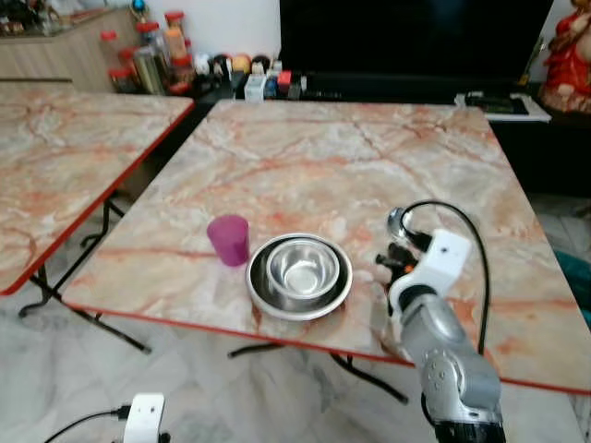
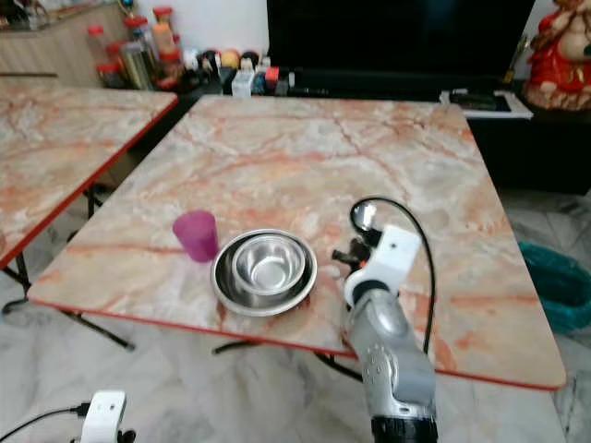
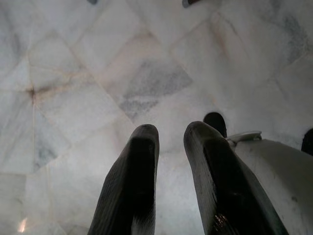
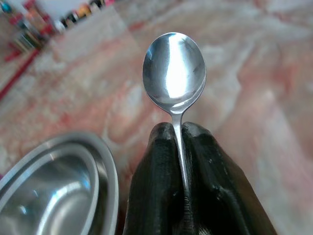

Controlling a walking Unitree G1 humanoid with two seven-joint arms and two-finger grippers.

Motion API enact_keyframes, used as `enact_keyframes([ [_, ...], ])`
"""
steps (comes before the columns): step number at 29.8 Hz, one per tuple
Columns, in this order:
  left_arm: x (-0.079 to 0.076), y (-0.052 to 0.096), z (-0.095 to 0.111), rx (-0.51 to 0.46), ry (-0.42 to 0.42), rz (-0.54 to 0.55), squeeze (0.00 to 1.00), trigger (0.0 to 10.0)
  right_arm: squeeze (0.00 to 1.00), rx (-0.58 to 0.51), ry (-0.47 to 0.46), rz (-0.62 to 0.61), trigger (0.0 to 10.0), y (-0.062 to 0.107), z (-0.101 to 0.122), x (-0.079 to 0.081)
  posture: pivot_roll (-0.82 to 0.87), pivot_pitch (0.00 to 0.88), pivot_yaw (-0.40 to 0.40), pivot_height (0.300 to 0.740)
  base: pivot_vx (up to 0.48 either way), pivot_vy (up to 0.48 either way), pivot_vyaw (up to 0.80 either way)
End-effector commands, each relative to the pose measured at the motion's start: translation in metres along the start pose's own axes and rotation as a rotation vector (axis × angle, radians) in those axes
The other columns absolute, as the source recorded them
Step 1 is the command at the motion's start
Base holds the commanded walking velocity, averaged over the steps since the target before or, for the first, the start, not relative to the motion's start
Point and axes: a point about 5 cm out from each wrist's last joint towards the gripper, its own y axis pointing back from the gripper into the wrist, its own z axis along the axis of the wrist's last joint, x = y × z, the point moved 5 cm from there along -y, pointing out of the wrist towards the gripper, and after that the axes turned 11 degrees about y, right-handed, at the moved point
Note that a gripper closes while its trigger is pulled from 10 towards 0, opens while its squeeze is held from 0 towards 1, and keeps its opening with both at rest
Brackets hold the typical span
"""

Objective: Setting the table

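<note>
A steel bowl point(image 1: 302, 268) sits inside a steel plate point(image 1: 263, 300) near the front edge of the marble-patterned table point(image 1: 351, 157). Just left of them stands a purple cup point(image 1: 229, 240). My right gripper point(image 1: 392, 260) hovers over the table to the right of the plate, shut on the handle of a metal spoon point(image 4: 174, 68). The spoon's bowl point(image 1: 397, 221) points up and away from me. My left arm point(image 1: 145, 415) hangs idle below the table edge. Its gripper point(image 3: 171, 132) is slightly open over the marble floor, with nothing in it.
A second table point(image 1: 65, 148) stands to the left across a narrow gap. Behind the tables are jars and bottles point(image 1: 157, 55), a black TV point(image 1: 406, 37) and a red statue point(image 1: 568, 55). A teal object point(image 1: 577, 286) lies on the floor at the right.
</note>
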Motion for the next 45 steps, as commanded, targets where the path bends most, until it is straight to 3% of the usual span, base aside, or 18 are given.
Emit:
enact_keyframes([
  [1, 0.005, 0.001, -0.004, 0.015, -0.001, 0.010, 0.00, 10.0, 0.00, 0.017, -0.010, -0.010, 10.0, 0.001, 0.003, 0.003, -0.05, 0.061, 0.038, 0.740, 0.000, 0.000, 0.00],
  [11, 0.005, 0.001, -0.003, 0.016, -0.001, 0.013, 0.00, 10.0, 0.00, 0.108, 0.044, -0.010, 10.0, -0.005, -0.004, 0.007, -0.05, 0.065, 0.037, 0.740, 0.000, 0.000, 0.00],
  [15, 0.005, 0.001, -0.003, 0.017, -0.002, 0.014, 0.00, 10.0, 0.00, 0.142, 0.026, -0.023, 10.0, -0.007, -0.009, 0.008, -0.05, 0.064, 0.036, 0.740, 0.000, 0.000, 0.00],
  [26, 0.005, 0.001, -0.004, 0.020, -0.003, 0.017, 0.00, 10.0, 0.00, 0.205, 0.028, -0.006, 10.0, -0.011, -0.020, 0.024, -0.04, 0.064, 0.034, 0.740, 0.000, 0.000, 0.00],
  [36, 0.004, 0.001, -0.004, 0.024, -0.006, 0.016, 0.00, 10.0, 0.00, 0.238, 0.044, -0.097, 10.0, -0.011, -0.031, 0.007, -0.04, 0.065, 0.037, 0.740, 0.000, 0.000, 0.00],
  [45, 0.004, 0.001, -0.004, 0.025, -0.010, 0.013, 0.00, 10.0, 0.00, 0.242, 0.036, -0.112, 10.0, -0.010, -0.031, 0.006, -0.04, 0.066, 0.038, 0.740, 0.000, 0.000, 0.00],
])
